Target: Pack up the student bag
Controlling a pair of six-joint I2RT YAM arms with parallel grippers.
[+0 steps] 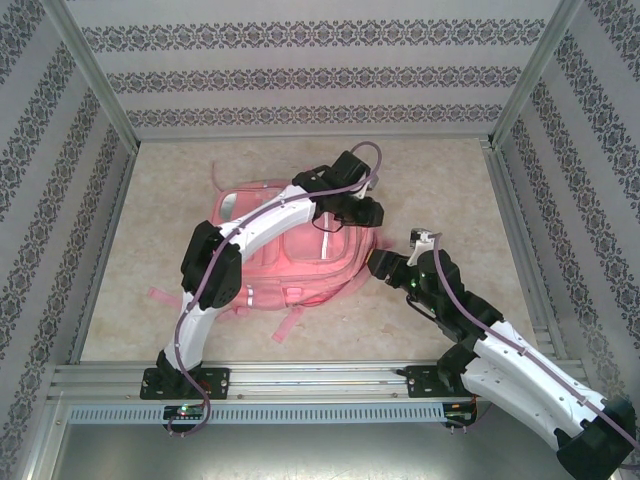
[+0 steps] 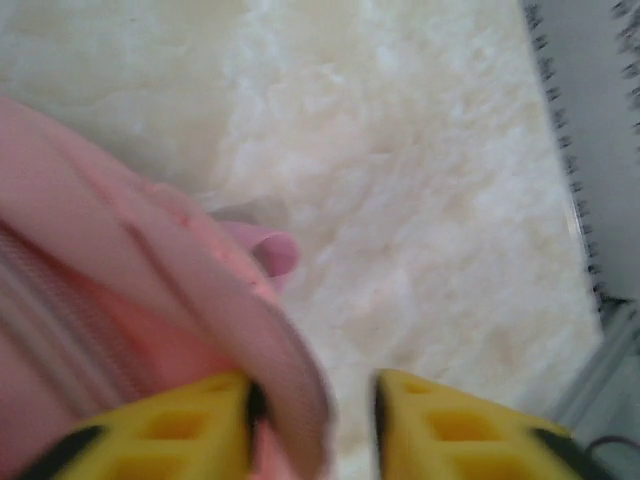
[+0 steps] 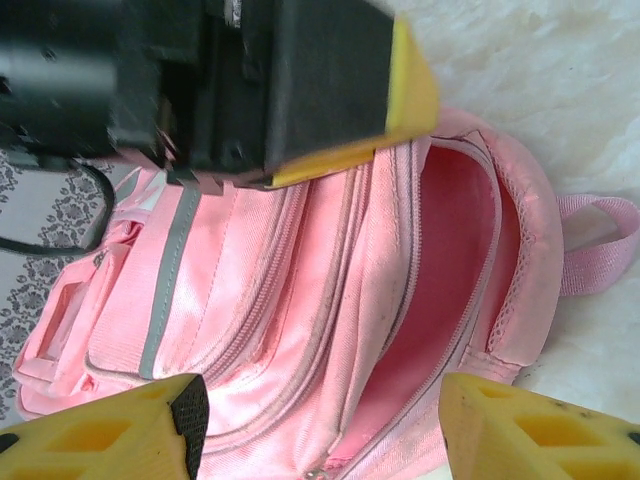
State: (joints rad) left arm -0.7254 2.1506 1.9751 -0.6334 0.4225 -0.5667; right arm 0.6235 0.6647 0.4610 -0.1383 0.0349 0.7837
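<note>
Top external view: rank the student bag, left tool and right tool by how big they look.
1. student bag, by far the largest.
2. left tool and right tool, tied: both are small dark shapes near the bag's right edge, too alike to rank.

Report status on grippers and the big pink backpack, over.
Left gripper open, flap edge between fingers. Right gripper open, facing large pink fabric backpack. Main compartment unzipped. Left arm lies across bag.
</note>
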